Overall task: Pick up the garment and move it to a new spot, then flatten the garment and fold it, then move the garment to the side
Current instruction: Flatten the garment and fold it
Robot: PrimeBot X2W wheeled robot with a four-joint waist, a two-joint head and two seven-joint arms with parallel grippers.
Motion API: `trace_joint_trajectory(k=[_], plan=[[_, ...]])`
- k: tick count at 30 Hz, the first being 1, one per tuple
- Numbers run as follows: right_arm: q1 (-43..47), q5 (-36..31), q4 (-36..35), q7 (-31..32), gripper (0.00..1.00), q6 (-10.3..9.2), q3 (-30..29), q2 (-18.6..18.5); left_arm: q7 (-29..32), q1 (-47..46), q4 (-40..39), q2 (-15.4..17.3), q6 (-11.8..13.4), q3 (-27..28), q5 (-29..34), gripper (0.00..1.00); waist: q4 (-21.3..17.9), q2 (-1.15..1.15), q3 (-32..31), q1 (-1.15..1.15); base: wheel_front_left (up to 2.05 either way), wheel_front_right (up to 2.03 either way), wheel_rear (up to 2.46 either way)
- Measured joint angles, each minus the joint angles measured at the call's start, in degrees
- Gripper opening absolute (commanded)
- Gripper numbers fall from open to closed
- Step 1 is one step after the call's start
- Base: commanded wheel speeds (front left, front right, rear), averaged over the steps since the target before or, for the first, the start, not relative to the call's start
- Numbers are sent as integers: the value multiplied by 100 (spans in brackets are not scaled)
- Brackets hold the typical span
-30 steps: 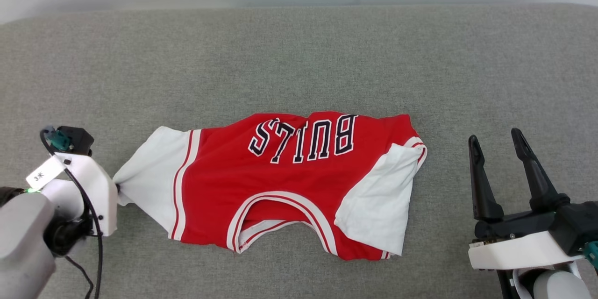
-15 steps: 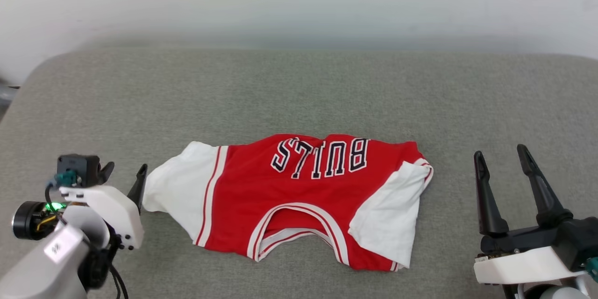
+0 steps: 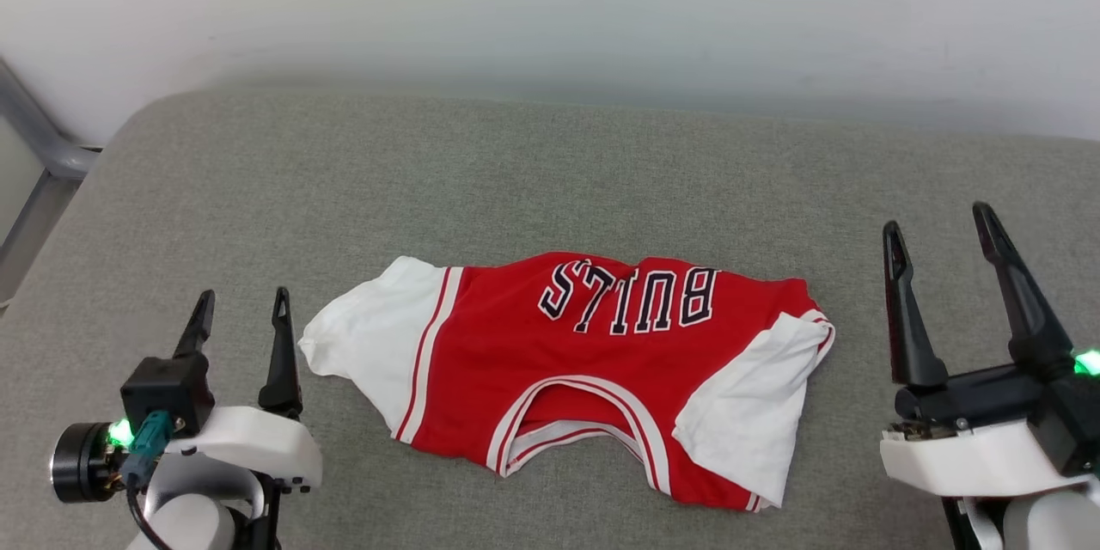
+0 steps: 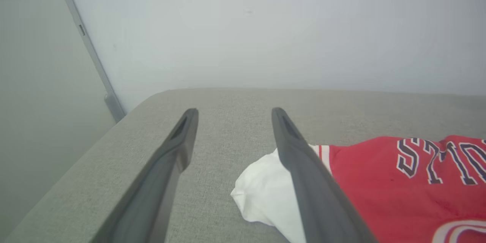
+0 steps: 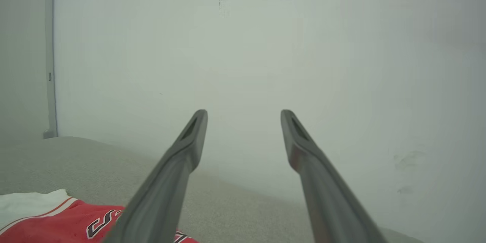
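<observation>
garment (image 3: 567, 357): red body, white sleeves, red-white striped trim, black white-outlined lettering. cushion (image 3: 516, 172): speckled grey weave. wall (image 3: 550, 0): pale grey.

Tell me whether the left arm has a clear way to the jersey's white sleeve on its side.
Probably yes: the left tool stands open just beside that white sleeve, not touching it, with only bare grey cushion between.
</observation>
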Motion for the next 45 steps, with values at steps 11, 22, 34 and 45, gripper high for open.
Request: trace_joint_trajectory(k=[11, 22, 34, 45], plan=[[-826, 470, 189, 364, 100, 1, 942, -1065, -1, 1059, -712, -1100, -256, 1128, 1493, 100, 70, 1, 24, 1, 0, 0, 0], [-1448, 2435, -137, 3388, 100, 1, 2891, -2717, -1, 1255, -760, -1764, -736, 1764, 2176, 100, 110, 0, 136, 1, 0, 0, 0], [-2424, 3390, -49, 5436, 100, 1, 4949, -4013, -1, 1069, -706, -2329, -1193, 2115, 2636, 100, 249, 0, 615, 1, 0, 0, 0], [-3060, 3454, 814, 5336, 100, 0, 6077, -3956, -1, 718, -665, -2651, -1479, 2249, 2869, 100, 573, 0, 1170, 1, 0, 0, 0]])
